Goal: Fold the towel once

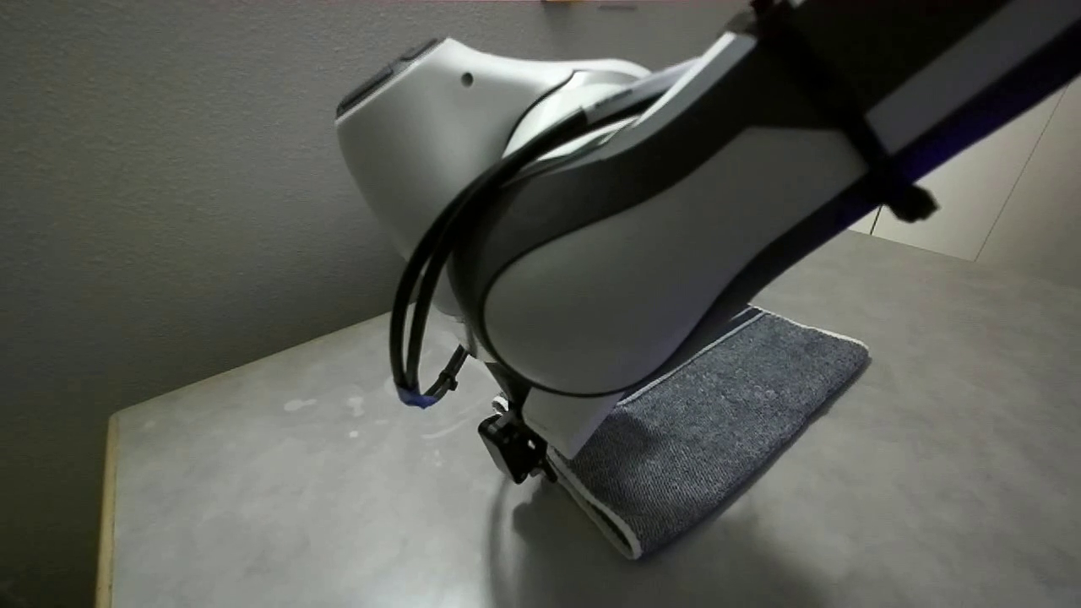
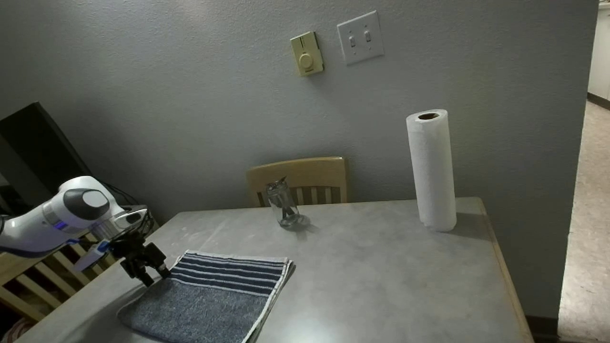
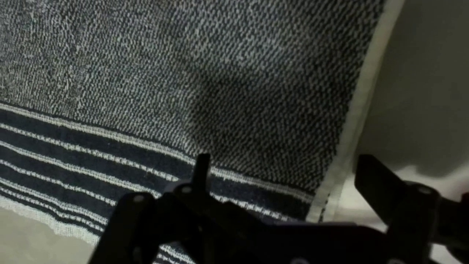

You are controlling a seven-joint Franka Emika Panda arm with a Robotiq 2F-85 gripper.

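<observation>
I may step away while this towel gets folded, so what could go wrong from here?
In the wrist view, the claw stands open across the pale edge of the towel, which looks double there: closing might catch just one layer and pull it askew.

In an exterior view, a glass jar stands past the towel's striped end; a wide swing that way could knock it over.

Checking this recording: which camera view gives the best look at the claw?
The wrist view: the claw shows up close, its jaws plainly apart. In an exterior view the arm hides most of it; in an exterior view it shows, but small, at the edge of the towel.
</observation>
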